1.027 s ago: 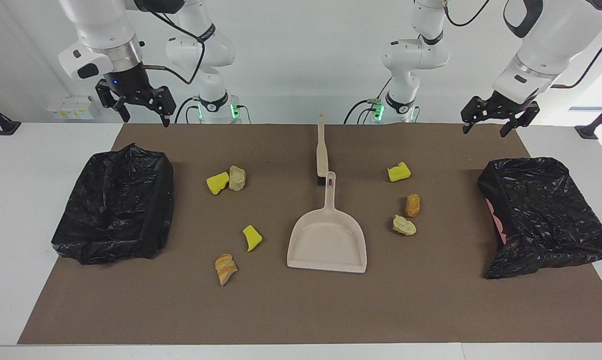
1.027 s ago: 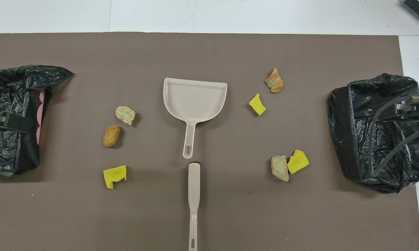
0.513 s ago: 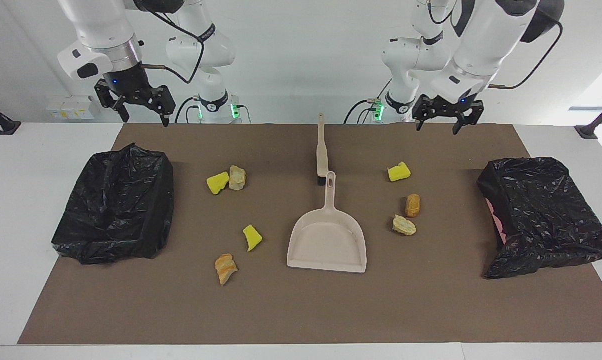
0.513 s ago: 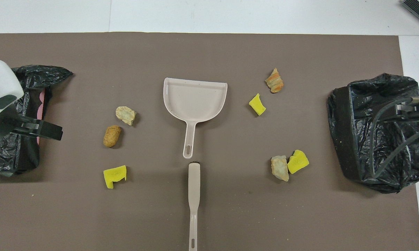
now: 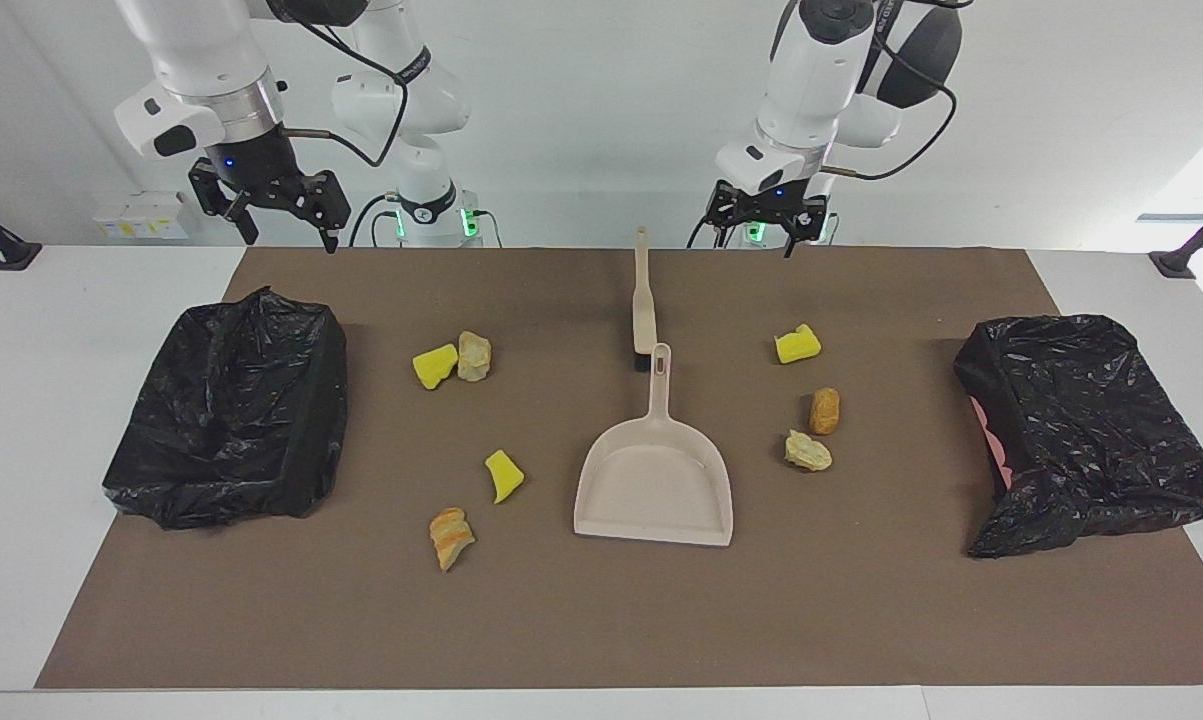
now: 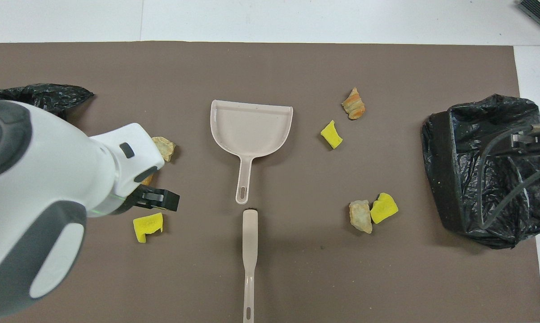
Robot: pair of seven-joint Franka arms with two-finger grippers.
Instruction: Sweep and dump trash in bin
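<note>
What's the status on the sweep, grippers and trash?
Left gripper open, raised near the left-side trash. Right gripper open, waiting above its bin. All seven trash pieces loose on mat; dustpan untouched. Nothing blocking.

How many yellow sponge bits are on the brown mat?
3. One yellow piece lies toward the left arm's end; one touches a tan lump toward the right arm's end; one lies beside the dustpan. None seems hidden.
</note>
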